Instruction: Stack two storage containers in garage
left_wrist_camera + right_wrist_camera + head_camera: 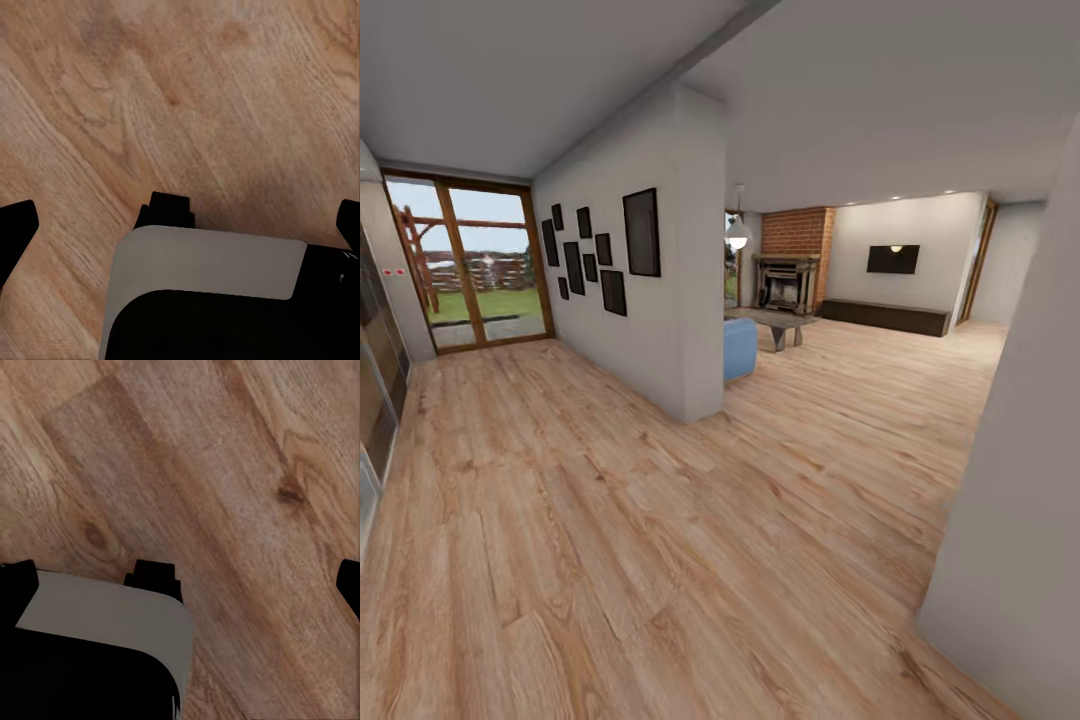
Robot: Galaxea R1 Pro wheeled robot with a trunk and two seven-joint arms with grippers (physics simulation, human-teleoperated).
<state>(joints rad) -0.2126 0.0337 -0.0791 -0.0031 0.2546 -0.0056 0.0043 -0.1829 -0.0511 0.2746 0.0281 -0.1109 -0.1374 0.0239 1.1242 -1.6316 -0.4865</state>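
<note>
Wood plank floor of hallway; living room ahead past white wall, with brick fireplace, blue sofa. Containers not visible yet. Left gripper and right gripper wide apart, empty, over planks. Judgement: plastic bins likely light, stiff, smooth; take by rim wall.

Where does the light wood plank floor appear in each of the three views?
Head view: the wood plank floor spreads across the lower half, toward the brick fireplace.
Left wrist view: it lies beyond the left gripper.
Right wrist view: it lies beyond the right gripper.
Shared landmark: the floor's diagonal plank seams.
</note>
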